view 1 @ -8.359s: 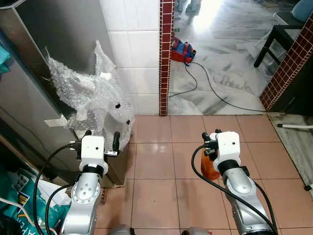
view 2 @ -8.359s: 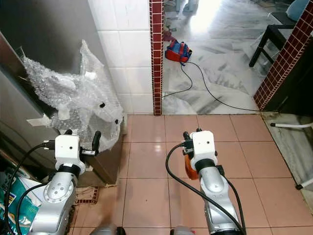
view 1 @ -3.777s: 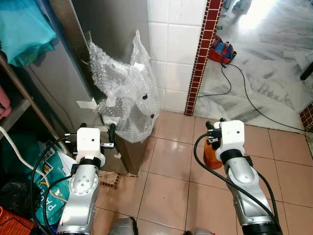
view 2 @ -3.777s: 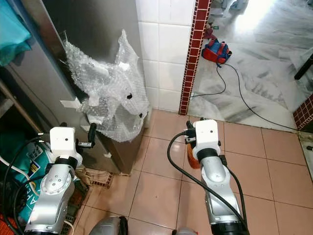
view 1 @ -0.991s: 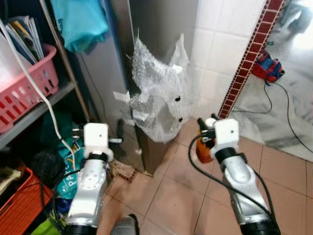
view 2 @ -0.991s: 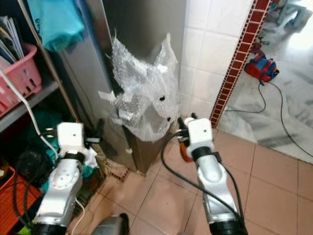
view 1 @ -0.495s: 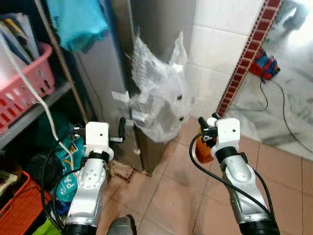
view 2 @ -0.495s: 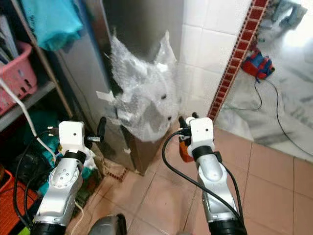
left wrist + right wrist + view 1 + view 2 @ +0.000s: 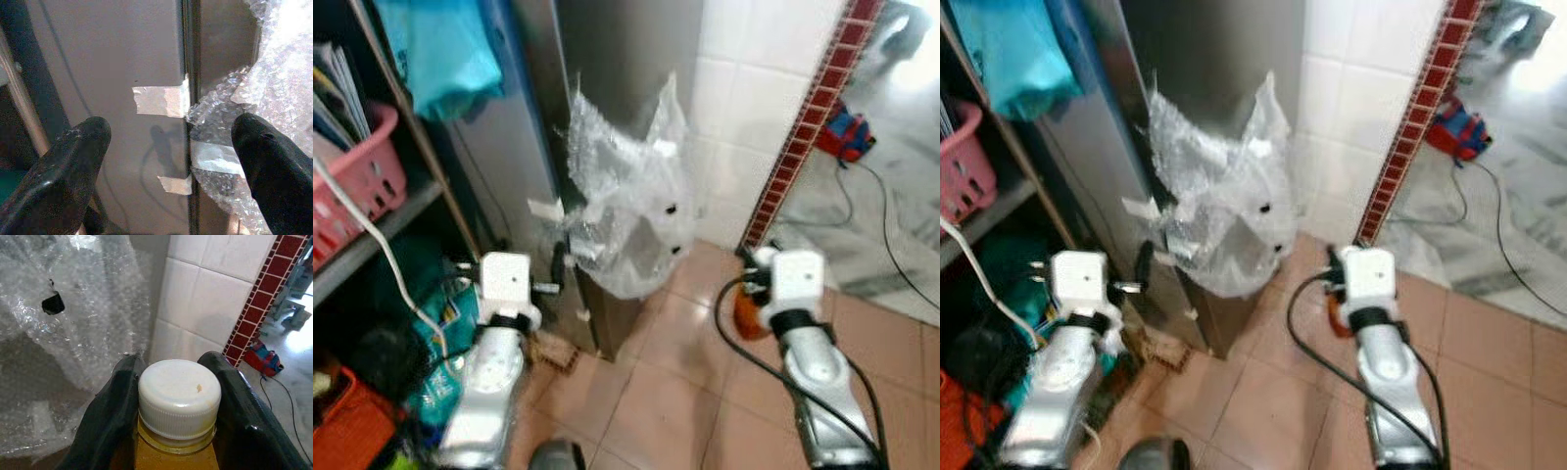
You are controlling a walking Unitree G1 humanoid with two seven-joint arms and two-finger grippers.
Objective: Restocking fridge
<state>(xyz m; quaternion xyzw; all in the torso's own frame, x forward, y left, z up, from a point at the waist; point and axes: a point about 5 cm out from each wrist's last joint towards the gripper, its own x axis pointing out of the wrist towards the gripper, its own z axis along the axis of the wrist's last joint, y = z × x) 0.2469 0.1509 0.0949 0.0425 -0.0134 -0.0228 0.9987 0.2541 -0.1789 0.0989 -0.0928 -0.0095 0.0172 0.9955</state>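
A grey steel fridge [image 9: 509, 166] stands ahead on the left, with a sheet of bubble wrap [image 9: 626, 206] taped over its lower corner. My left gripper [image 9: 168, 129] is open and empty, facing the fridge's side where tape strips [image 9: 159, 100] hold the wrap. My right gripper [image 9: 171, 362] is shut on an orange juice bottle [image 9: 178, 396] with a white cap, its fingers [image 9: 115, 401] clasping the neck. In the head views the bottle [image 9: 746, 315] hangs low, right of the fridge corner and apart from it.
A shelf on the far left carries a pink basket [image 9: 352, 186], a teal cloth [image 9: 440, 49] and a white cable [image 9: 372, 245]. A red brick pillar [image 9: 803, 127] edges the tiled wall. A blue and red bag [image 9: 845, 137] lies on the marble floor beyond.
The whole picture has swung left toward the fridge and shelf as the camera moved, and is now blurred. Both grippers have turned too, and the right has risen a little; the right still holds the bottle.
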